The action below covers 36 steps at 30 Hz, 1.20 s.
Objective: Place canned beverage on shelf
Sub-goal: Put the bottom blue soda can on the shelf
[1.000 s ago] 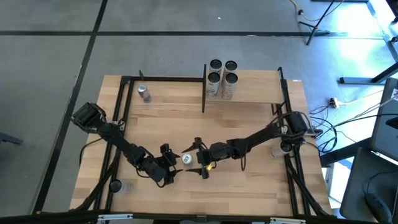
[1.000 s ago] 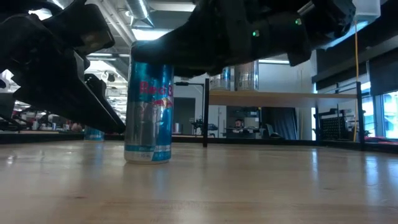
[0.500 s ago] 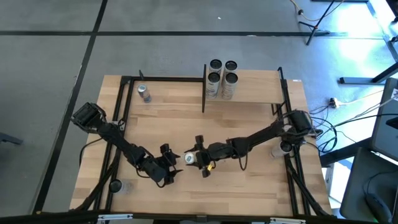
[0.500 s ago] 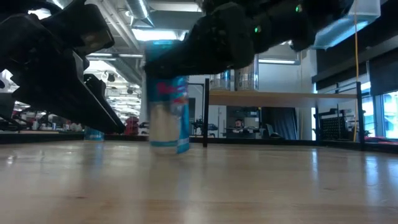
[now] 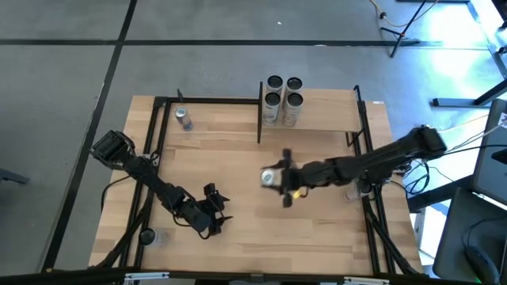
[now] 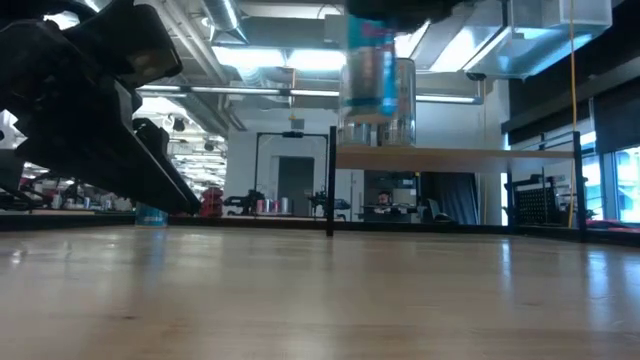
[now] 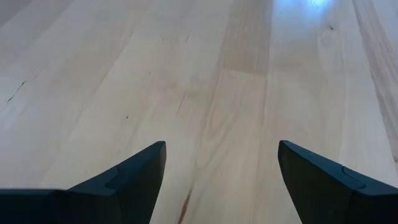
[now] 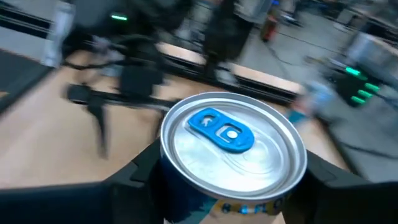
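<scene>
My right gripper is shut on a silver and blue beverage can, held in the air over the middle of the table; its top with a blue tab fills the right wrist view. In the low view the can hangs high, clear of the tabletop. The shelf, a small light-wood board between black posts, stands at the far right with several cans on its left end. My left gripper is open and empty, low over the table near its front, left of the middle. My right gripper pinches the can's side wall just below the top rim between its two fingers, one on each side. The fingers come in about level from the table's right side. The can is upright and lifted clear of the table.
A single can stands on the table at the far left. A black post marks the shelf's left end, and black frame rails run along the table's sides. Bare wood lies between the held can and the shelf.
My right gripper has lifted the can off the table and carried it up and toward the table's right and far side, nearer the shelf. The can has stayed upright. My left gripper has kept still.
</scene>
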Each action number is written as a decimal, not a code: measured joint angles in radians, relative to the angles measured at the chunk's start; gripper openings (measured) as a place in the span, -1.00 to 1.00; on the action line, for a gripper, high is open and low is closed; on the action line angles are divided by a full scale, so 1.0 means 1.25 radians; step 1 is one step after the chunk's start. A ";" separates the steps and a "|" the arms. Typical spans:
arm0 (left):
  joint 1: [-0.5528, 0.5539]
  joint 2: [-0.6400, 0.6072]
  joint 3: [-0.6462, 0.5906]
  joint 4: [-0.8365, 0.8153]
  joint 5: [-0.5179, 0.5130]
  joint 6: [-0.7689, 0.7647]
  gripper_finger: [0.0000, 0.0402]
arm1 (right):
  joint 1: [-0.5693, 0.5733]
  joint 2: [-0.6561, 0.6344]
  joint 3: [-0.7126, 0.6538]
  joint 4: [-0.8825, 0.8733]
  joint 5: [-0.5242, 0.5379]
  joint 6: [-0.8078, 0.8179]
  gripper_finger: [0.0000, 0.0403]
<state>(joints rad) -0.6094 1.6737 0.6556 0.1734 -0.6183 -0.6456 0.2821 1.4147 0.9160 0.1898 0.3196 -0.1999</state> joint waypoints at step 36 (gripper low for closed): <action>0.032 0.000 0.000 0.003 -0.017 0.023 0.47 | -0.518 -0.478 -0.001 -0.418 -0.065 -0.032 -0.02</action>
<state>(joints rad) -0.5694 1.6737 0.6556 0.1772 -0.6399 -0.6174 -0.3652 0.8176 0.9142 -0.3325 0.2388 -0.2401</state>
